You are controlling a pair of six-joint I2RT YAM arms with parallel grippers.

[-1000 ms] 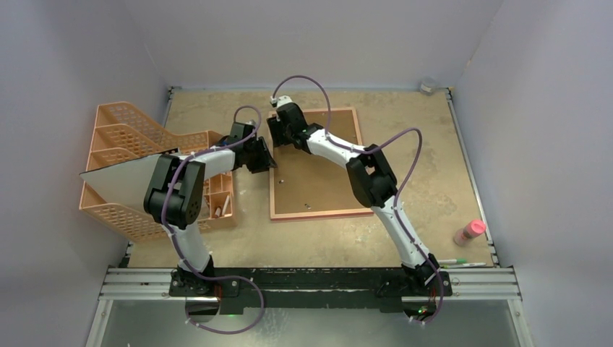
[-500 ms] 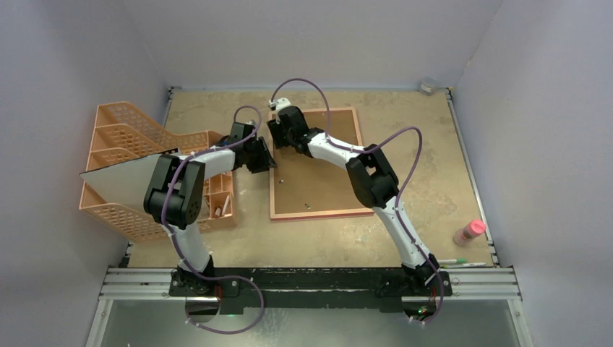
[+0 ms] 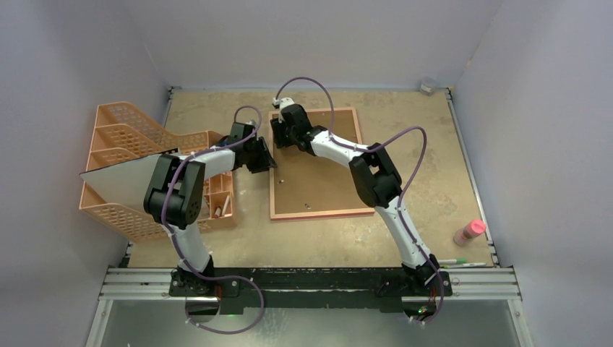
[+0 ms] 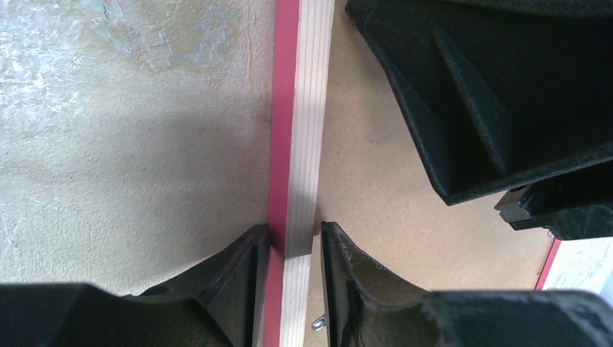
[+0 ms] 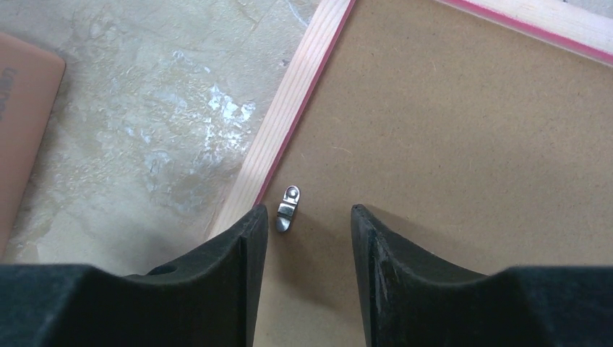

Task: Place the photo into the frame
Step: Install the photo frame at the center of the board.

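The frame (image 3: 318, 214) lies face down mid-table, pale wood back up, with the brown backing board (image 3: 318, 173) inside it. My left gripper (image 3: 272, 165) is shut on the frame's left rail (image 4: 303, 108), one finger on either side of it (image 4: 295, 238). My right gripper (image 3: 282, 137) is open and empty just above the backing board (image 5: 448, 130) at the frame's far left corner (image 5: 296, 101), straddling board beside a small metal clip (image 5: 287, 208). A pale sheet (image 3: 119, 181), probably the photo white side up, rests on the organiser.
The orange mesh organiser (image 3: 123, 130) stands at the left, close to my left arm. A pink bottle (image 3: 470, 231) and pens (image 3: 459, 263) lie at the near right. A small object (image 3: 428, 85) sits at the far right corner.
My right gripper has shifted slightly to the right along the frame's far end. The left gripper and the frame have not moved.
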